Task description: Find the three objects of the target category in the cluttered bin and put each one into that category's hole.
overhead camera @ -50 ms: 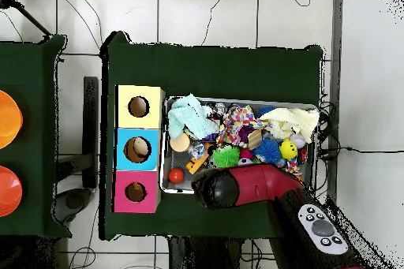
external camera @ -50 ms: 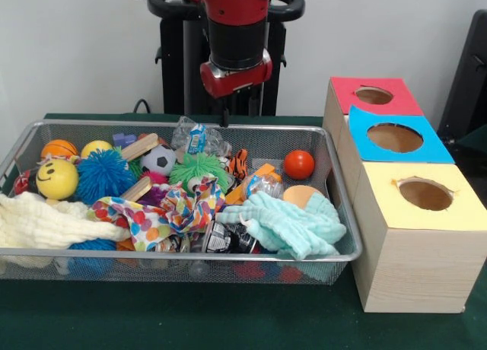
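While the arm (external camera @ -50 ms: 236, 38) hangs at top centre of front view, its pincer (external camera @ -50 ms: 224, 119) shows only as a thin dark tip over the bin's back rim; can't tell if wide or narrow. Wire bin (external camera @ -50 ms: 346, 213) sits centre-left on green surface (external camera @ -50 ms: 228, 319), full of clutter: smiley ball (external camera @ -50 ms: 57, 179), blue spiky ball (external camera @ -50 ms: 104, 175), soccer ball (external camera @ -50 ms: 158, 160), red ball (external camera @ -50 ms: 299, 164), mint cloth (external camera @ -50 ms: 293, 224). Right of bin, touching it: box w/ red hole (external camera @ -50 ms: 374, 96), blue hole (external camera @ -50 ms: 395, 138), yellow hole (external camera @ -50 ms: 425, 194).
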Motion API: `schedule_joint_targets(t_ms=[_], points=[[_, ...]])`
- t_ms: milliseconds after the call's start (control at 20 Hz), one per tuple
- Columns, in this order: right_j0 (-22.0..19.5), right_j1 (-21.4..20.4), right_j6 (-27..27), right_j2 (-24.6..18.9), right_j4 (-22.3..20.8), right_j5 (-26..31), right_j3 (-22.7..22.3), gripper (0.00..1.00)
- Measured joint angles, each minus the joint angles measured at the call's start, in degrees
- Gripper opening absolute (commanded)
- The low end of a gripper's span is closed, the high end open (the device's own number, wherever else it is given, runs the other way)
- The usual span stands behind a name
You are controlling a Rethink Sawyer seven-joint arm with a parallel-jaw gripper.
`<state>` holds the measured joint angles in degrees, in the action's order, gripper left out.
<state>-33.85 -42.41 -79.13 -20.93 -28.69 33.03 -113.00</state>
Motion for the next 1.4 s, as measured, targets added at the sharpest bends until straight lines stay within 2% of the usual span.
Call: schedule_joint_targets(t_ms=[450, 800, 1150, 1400], points=[[-0.4, -3.7, 0.0, -0.3, 0.4, 0.0, -0.4, 1.0], [0.0, -3.1, 0.0, -0.3, -0.2, -0.6, -1.0, 1.0], [0.0, -2.8, 0.0, 0.8, -4.3, -6.5, -4.7, 1.0], [-0.9, -2.4, 0.0, 0.8, -4.6, -7.0, -6.0, 1.0]])
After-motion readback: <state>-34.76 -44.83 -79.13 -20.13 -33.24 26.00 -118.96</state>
